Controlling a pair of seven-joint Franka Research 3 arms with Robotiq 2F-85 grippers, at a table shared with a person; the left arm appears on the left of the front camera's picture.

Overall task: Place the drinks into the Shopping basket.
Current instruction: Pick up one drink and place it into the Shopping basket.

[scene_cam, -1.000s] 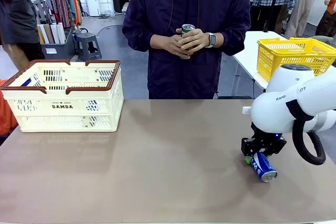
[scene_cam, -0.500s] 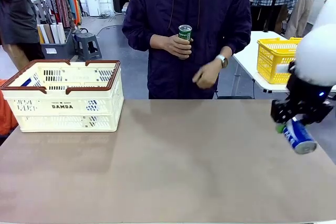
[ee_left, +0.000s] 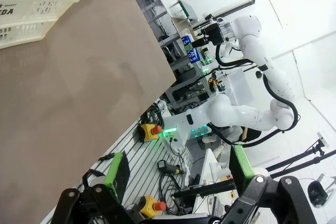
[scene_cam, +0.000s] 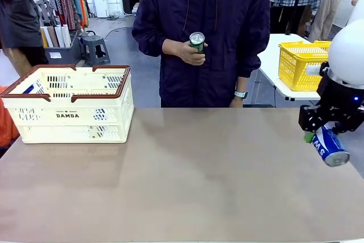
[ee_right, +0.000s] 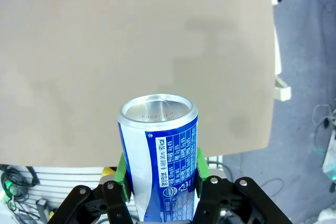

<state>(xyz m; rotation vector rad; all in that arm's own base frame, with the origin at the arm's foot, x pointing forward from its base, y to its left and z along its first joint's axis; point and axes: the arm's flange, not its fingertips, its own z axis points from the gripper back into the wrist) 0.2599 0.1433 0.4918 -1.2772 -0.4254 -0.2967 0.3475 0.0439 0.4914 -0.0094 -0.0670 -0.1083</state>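
Note:
My right gripper (scene_cam: 316,134) is shut on a blue drink can (scene_cam: 329,147) with white lettering, held tilted in the air over the table's right edge. In the right wrist view the can (ee_right: 159,148) stands between the green pads (ee_right: 123,173), silver top facing away. Across the table, a person holds a green can (scene_cam: 197,40) in one hand at chest height. The cream Shopping basket (scene_cam: 71,119) with its brown rim stands at the table's far left. My left gripper (ee_left: 178,182) is open with nothing in it, and its view takes in the basket (ee_left: 26,3) and the far-off blue can (ee_left: 191,55).
A bright yellow mesh basket (scene_cam: 304,61) sits on a white side table at the right behind my right arm. The brown tabletop (scene_cam: 182,180) stretches bare between the cream basket and the right arm. Other people stand in the background.
My right arm lifted the blue can off the table, up and to the right. The person dropped one hand to the side and holds the green can with the other.

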